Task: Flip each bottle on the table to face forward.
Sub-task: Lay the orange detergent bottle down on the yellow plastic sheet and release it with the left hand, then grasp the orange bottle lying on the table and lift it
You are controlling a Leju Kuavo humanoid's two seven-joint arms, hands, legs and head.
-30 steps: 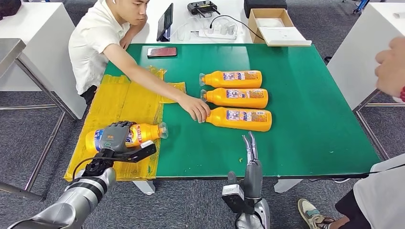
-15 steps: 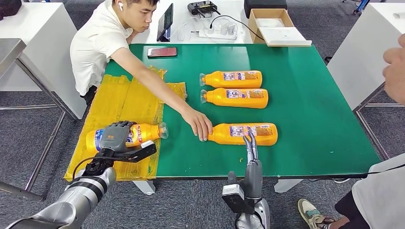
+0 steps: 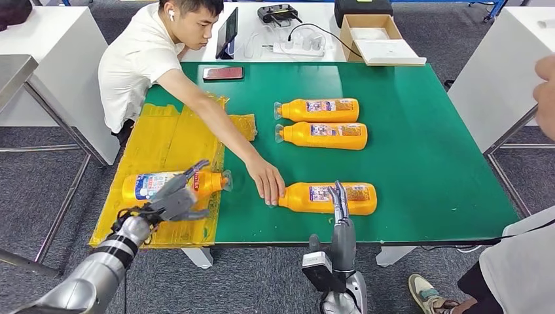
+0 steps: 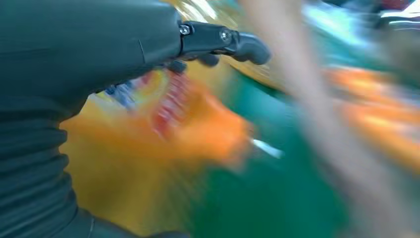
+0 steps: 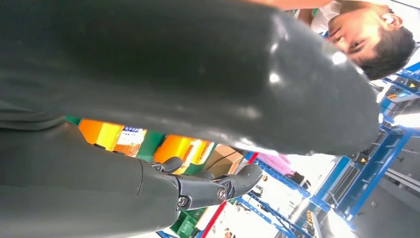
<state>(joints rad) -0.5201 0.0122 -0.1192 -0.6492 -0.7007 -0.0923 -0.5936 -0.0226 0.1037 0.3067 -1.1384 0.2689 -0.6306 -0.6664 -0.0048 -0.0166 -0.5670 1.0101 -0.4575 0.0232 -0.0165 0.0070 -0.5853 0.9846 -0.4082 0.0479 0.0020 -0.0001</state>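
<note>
Several orange bottles lie on their sides on the green table point(image 3: 419, 163). One bottle point(image 3: 147, 186) rests on the yellow sheet point(image 3: 167, 137) at the near left, its white and blue label up and its cap to the right. My left hand point(image 3: 175, 197) hovers at its near side with fingers spread, holding nothing; the left wrist view shows this bottle point(image 4: 198, 134) as a blur. Near the front edge lies another bottle point(image 3: 366, 198), and my right hand point(image 3: 340, 204) reaches over its middle with straight fingers. Two more bottles point(image 3: 317, 109) point(image 3: 322, 135) lie farther back.
A seated person at the far left stretches an arm across the table, their hand point(image 3: 265, 185) on the cap end of the near bottle. A phone point(image 3: 222, 72) lies at the far edge. Another person's hand point(image 3: 544, 95) shows at the right edge. White tables flank both sides.
The person slid the near bottle toward the front edge, under my right hand. My left hand came off the left bottle and spread its fingers; that bottle's label now faces up.
</note>
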